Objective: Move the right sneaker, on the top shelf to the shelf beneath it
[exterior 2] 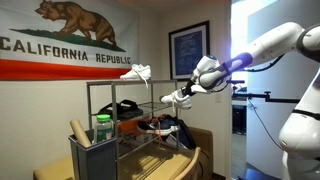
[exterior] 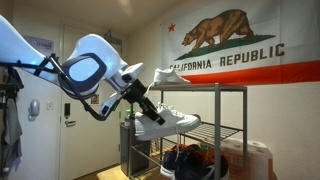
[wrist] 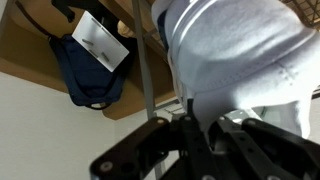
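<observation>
Now my gripper (exterior: pixel 148 113) is clamped on the right sneaker (exterior: pixel 170 122), which I hold in the air below the top shelf (exterior: pixel 220 88), at the rack's edge. Next, I judge, comes easing it inward and level onto the shelf beneath it (exterior: pixel 222 130).

Home, shown by shoe rack (exterior: pixel 232 89) and flag (exterior: pixel 240 45).

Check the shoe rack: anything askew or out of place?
Only this: one white sneaker sits on the top shelf while the other sneaker hangs in the hand at the rack's edge. Nothing else stands out.
</observation>
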Robot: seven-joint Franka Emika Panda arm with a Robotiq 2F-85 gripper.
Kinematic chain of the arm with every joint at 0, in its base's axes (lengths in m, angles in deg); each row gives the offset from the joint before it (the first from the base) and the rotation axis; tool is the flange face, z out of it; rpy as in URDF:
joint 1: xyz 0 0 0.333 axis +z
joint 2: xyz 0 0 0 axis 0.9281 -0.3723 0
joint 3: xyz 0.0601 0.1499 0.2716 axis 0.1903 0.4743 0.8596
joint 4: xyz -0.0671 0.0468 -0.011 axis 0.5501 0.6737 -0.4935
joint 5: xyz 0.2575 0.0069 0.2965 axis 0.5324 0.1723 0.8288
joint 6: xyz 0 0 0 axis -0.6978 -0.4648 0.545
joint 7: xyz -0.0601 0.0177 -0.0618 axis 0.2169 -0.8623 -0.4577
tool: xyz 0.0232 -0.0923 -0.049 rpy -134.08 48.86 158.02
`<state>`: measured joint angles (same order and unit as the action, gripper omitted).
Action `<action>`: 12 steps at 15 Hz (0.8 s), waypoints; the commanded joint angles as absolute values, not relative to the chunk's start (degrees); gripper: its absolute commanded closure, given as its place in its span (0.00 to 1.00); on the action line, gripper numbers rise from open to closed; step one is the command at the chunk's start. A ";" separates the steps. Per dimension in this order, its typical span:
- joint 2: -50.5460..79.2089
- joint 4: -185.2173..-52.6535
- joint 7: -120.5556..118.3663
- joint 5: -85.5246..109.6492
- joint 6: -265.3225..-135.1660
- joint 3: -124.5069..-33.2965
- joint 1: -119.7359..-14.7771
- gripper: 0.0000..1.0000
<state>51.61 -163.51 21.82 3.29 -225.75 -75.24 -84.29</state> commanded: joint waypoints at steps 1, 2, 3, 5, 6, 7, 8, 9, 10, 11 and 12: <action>46.70 -159.48 26.48 2.52 -229.97 -73.07 -86.08 0.94; 45.72 -158.62 27.25 2.27 -230.37 -72.63 -86.33 0.94; 44.78 -157.76 28.21 1.72 -230.79 -72.23 -86.54 0.94; 42.98 -155.86 30.29 0.49 -231.19 -71.71 -86.80 0.94; 42.16 -154.73 31.23 -0.17 -231.14 -71.45 -86.98 0.94; 41.46 -153.64 32.25 -0.94 -231.13 -71.16 -87.22 0.94; 40.67 -152.40 33.33 -2.02 -230.97 -70.83 -87.54 0.94; 39.88 -151.16 34.66 -3.35 -230.82 -70.63 -87.71 0.94; 39.08 -150.04 35.78 -4.59 -230.84 -70.49 -87.82 0.94; 38.28 -148.95 37.17 -6.03 -230.80 -70.30 -88.00 0.94; 37.23 -147.81 38.52 -7.58 -230.88 -70.08 -88.18 0.94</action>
